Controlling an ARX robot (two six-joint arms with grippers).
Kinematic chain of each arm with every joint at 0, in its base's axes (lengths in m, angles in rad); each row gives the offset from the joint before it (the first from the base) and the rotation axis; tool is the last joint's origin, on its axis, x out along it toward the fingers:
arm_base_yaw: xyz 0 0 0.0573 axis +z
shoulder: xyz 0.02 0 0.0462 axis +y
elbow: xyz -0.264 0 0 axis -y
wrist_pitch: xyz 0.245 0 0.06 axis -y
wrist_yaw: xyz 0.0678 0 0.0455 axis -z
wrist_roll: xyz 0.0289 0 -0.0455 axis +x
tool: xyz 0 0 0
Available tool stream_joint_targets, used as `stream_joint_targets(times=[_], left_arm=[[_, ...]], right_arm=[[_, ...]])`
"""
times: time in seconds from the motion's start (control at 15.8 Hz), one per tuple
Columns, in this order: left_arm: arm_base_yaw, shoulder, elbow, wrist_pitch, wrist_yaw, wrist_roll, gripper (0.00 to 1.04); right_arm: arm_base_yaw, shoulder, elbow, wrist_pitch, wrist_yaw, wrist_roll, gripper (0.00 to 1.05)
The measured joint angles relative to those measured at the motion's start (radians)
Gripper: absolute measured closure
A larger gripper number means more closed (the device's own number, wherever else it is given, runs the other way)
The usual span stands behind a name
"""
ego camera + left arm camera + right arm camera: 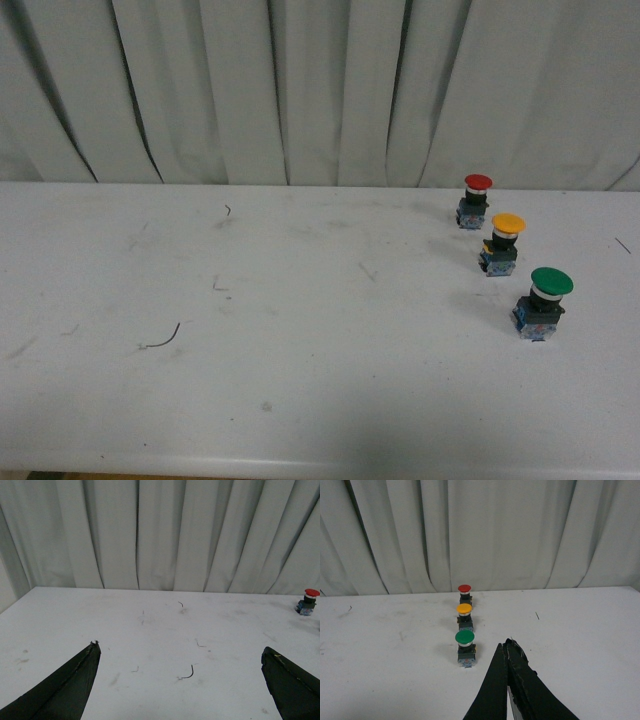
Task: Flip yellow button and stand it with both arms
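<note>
- Left gripper (pixel 180 652): black wedge-shaped fingers (pixel 67 687) are spread wide apart, with bare tabletop between them. Nothing is held. The gripper hangs above the table, clear of all three buttons.
- Right gripper (pixel 507 647): black wedge-shaped fingers are pressed together at the tips, with no gap visible between them. Nothing is held. The tips sit well away from the green-capped button, not touching it.
- Yellow button (pixel 502 244): small push-button switch with a round yellow-orange mushroom cap, silver collar, black body and blue base. It stands upright, cap uppermost, base on the table, toward the far right corner of the tabletop. Neither gripper touches it.
- Red-capped button (pixel 474 200): small switch of the same build with a round red cap. It stands upright just beyond the yellow button, nearer the far edge.
- Green-capped button (pixel 542 303): larger switch with a round green cap. It stands upright on the near side of the yellow button, close to the right edge.
- The three buttons form a short row, apart from one another, with the yellow button in the middle.
- White table (pixel 300 400): flat matte top, scuffed with faint grey marks. A thin dark curved wire scrap (pixel 160 340) lies toward the near left area.
- Pale pleated curtain (pixel 300 90): hangs behind the far edge.
</note>
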Motion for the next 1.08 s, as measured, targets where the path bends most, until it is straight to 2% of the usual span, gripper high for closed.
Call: stream_joint_targets(times=[0.13, 0.19, 0.25, 0.32, 1.08], left_arm=[[0.000, 0.000, 0.000, 0.000, 0.000, 0.000, 0.07], [0.000, 0.000, 0.000, 0.000, 0.000, 0.000, 0.07], [0.000, 0.000, 0.000, 0.000, 0.000, 0.000, 0.07], [0.000, 0.000, 0.000, 0.000, 0.000, 0.000, 0.07], [0.000, 0.000, 0.000, 0.000, 0.000, 0.000, 0.07]], right_arm=[[0.000, 0.000, 0.000, 0.000, 0.000, -0.001, 0.75], [0.000, 0.000, 0.000, 0.000, 0.000, -0.001, 0.37], [0.000, 0.000, 0.000, 0.000, 0.000, -0.001, 0.05], [0.000, 0.000, 0.000, 0.000, 0.000, -0.001, 0.08], [0.000, 0.000, 0.000, 0.000, 0.000, -0.001, 0.06]])
